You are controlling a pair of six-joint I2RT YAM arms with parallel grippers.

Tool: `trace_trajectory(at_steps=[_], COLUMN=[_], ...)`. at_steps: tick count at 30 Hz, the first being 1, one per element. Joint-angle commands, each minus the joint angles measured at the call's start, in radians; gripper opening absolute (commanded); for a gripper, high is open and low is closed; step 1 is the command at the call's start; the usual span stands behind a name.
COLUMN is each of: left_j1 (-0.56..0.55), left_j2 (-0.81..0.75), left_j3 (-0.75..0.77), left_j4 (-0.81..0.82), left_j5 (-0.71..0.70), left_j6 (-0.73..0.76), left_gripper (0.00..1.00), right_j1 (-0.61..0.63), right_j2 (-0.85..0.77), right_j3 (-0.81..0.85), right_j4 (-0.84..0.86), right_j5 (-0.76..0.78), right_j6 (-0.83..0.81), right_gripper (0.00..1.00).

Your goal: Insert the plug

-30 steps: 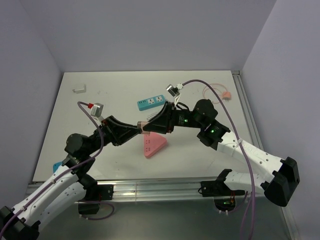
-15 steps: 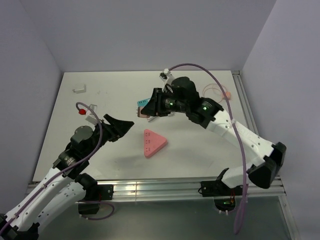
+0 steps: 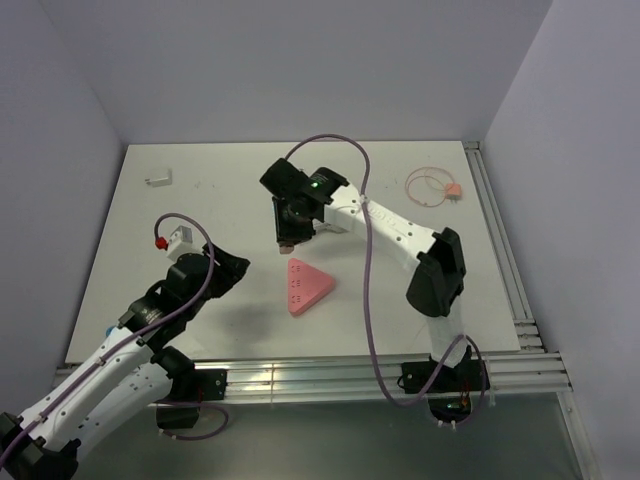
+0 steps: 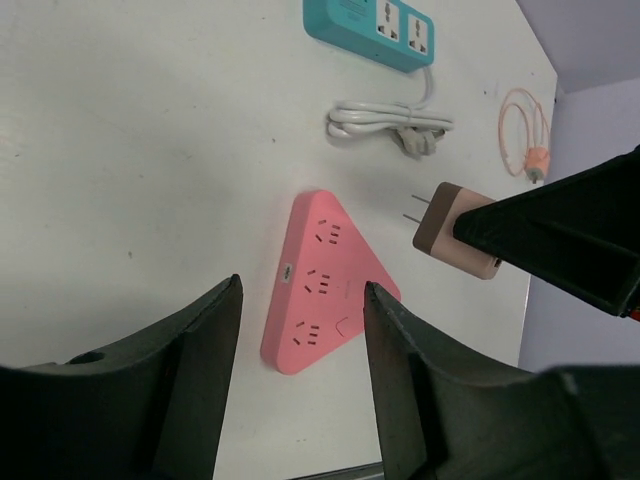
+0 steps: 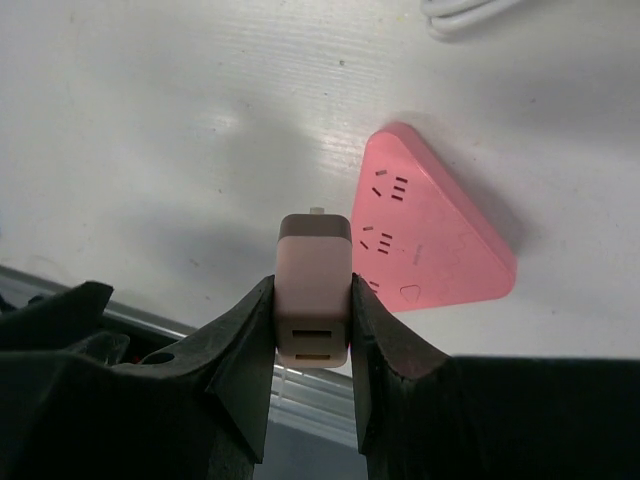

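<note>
— What has changed in the last second?

— Both hands were meeting over the pink power strip (image 3: 305, 286). Now the left hand (image 3: 230, 268) has pulled back to between 9 and 10 o'clock of the strip, and the right arm has swung across so the right hand (image 5: 312, 320) alone carries the plug (image 5: 313, 290).

— What else lies on the bench (image 3: 200, 215)?

— In the left wrist view, a teal power strip (image 4: 375, 25) at 12 o'clock of the pink one, with its coiled white cord (image 4: 390, 125) between them. An orange cable (image 3: 435, 185) sits well apart at 2 o'clock, and a small white adapter (image 3: 157, 179) at the far left. From above, the right arm hides the teal strip.

— And the hands?

— The right one is clamped on the plug's pinkish body, both fingers (image 5: 375, 330) pressing its sides. The prongs are bare, not in any socket. From above, the plug hangs just at 11 o'clock of the pink strip. The left hand's jaws stand moderately apart, gripping nothing.
</note>
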Motion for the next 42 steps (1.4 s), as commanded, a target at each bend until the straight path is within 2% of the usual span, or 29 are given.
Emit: trace_trajectory(at_steps=[1, 4, 8, 9, 10, 16, 21, 42], left_j1=[0.003, 0.003, 0.003, 0.003, 0.001, -0.010, -0.011, -0.010], left_j2=[0.015, 0.022, 0.011, 0.008, 0.003, -0.009, -0.018, -0.043], left_j3=[-0.001, -0.002, -0.007, -0.011, -0.013, -0.016, -0.007, -0.018], left_j4=[-0.020, -0.016, -0.005, 0.001, 0.007, 0.008, -0.002, 0.000], left_j5=[-0.052, -0.046, -0.028, -0.026, -0.021, -0.029, -0.031, -0.038], left_j6=[-0.041, -0.035, -0.021, -0.018, -0.010, 0.002, 0.010, 0.026], left_gripper=[0.56, 0.57, 0.61, 0.62, 0.68, 0.81, 0.82, 0.80], right_j1=[0.016, 0.015, 0.001, -0.002, -0.005, -0.011, -0.016, -0.034], right_j2=[0.077, 0.123, 0.140, 0.142, 0.145, 0.241, 0.297, 0.310], right_j3=[0.156, 0.171, 0.112, 0.101, 0.092, 0.162, 0.204, 0.202], right_j4=[-0.202, -0.236, -0.173, -0.163, -0.146, -0.210, -0.238, -0.275], right_j5=[0.118, 0.141, 0.033, 0.023, 0.011, -0.011, -0.006, 0.043], right_j6=[0.073, 0.143, 0.134, 0.136, 0.130, 0.100, 0.091, 0.077], right_gripper=[0.00, 0.00, 0.00, 0.00, 0.00, 0.00, 0.00, 0.00])
